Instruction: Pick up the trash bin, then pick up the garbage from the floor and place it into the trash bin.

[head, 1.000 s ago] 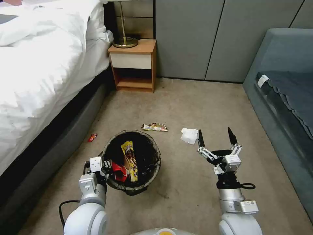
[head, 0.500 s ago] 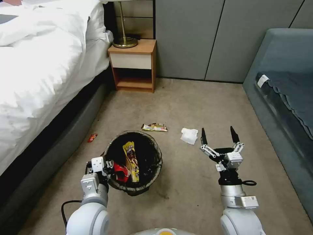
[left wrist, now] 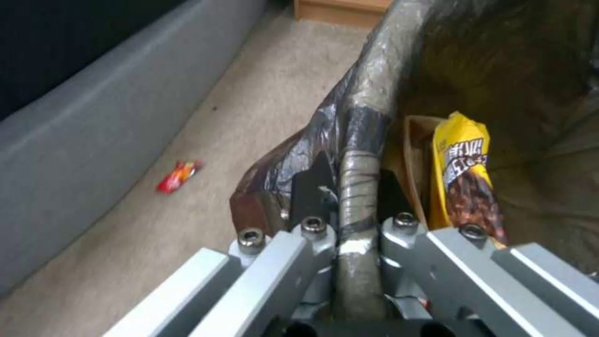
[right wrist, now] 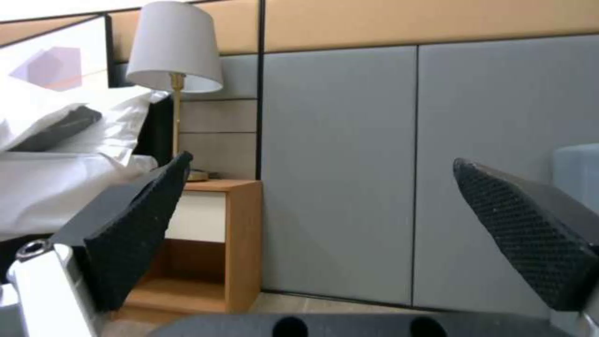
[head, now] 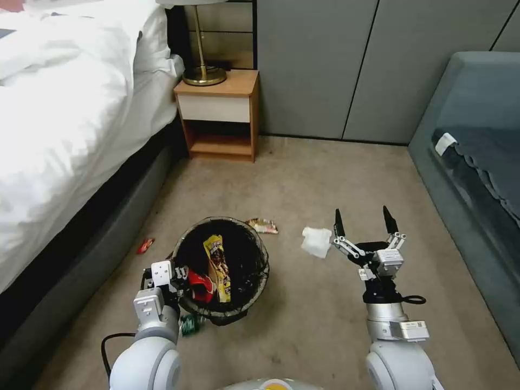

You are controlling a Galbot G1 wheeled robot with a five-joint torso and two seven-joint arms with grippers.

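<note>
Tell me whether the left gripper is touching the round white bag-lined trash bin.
Touching: in the left wrist view, the left gripper is clamped on the trash bin rim.

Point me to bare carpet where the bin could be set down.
Free: the carpet between the nightstand and the white tissue wad, and right of the right gripper toward the sofa. Crowded: around the trash bin, with the wrappers and tissue nearby.

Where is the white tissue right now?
The white tissue wad lies on the carpet in the head view, just left of the open right gripper, and right of the trash bin.
</note>
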